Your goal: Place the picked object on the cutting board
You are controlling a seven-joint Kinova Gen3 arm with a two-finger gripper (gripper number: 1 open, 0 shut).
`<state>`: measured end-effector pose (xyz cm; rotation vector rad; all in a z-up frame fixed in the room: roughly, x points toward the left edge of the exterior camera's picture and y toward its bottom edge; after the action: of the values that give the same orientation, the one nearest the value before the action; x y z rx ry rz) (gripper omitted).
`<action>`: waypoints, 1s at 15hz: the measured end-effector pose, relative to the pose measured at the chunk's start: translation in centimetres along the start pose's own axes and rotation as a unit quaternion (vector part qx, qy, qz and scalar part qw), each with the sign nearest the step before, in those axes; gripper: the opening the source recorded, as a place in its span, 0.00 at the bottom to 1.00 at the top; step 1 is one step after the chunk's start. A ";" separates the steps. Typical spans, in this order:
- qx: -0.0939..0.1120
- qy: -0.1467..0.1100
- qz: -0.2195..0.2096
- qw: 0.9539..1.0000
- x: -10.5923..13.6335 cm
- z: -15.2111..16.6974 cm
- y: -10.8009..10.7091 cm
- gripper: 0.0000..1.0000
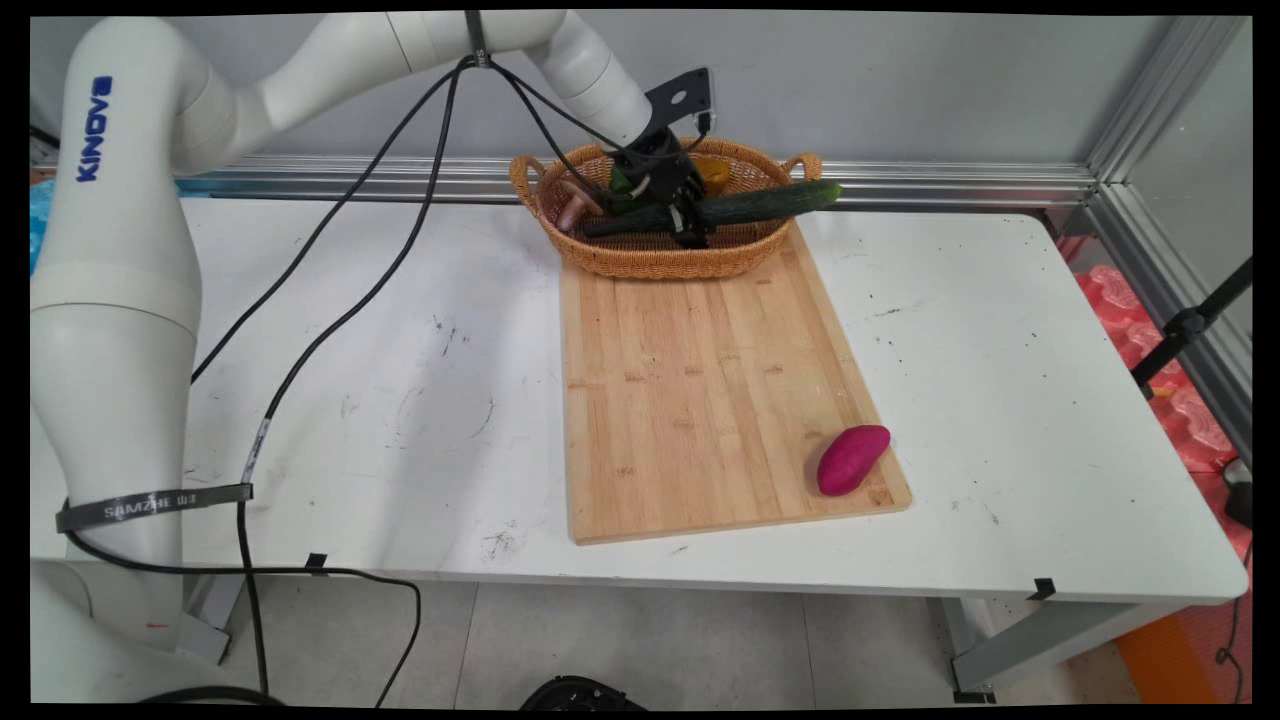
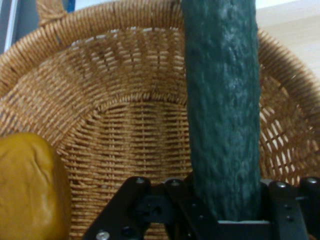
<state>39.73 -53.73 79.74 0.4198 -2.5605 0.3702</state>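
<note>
Cucumber (image 2: 223, 115) sits clenched between the jaws (image 1: 690, 225) (inside the basket (image 1: 650, 262)).

Basket (image 1: 655, 255) at board's (image 1: 700, 400) 12 o'clock edge; cucumber (image 1: 770, 203) in basket, sticking out toward 3; sweet potato (image 1: 852, 459) on board at 5.

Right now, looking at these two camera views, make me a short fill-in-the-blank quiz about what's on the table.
1. The gripper is closed on a long green ____.
2. That vegetable lies across a woven ____, one end past its right rim.
3. The purple sweet potato rests on the wooden ____ near its right front corner.
4. In the hand view, a ____-coloured item sits inside, left of the gripper.

Missing words: cucumber; basket; cutting board; yellow.
</note>
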 end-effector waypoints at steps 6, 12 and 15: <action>0.008 0.016 0.002 1.000 3.5 -2.6 1.2 0.00; 0.003 0.033 -0.032 0.999 9.4 -5.1 5.8 0.00; 0.000 0.028 -0.054 0.998 10.7 -5.7 8.0 0.00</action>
<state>30.59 -46.86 88.73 0.5368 -2.4712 0.3371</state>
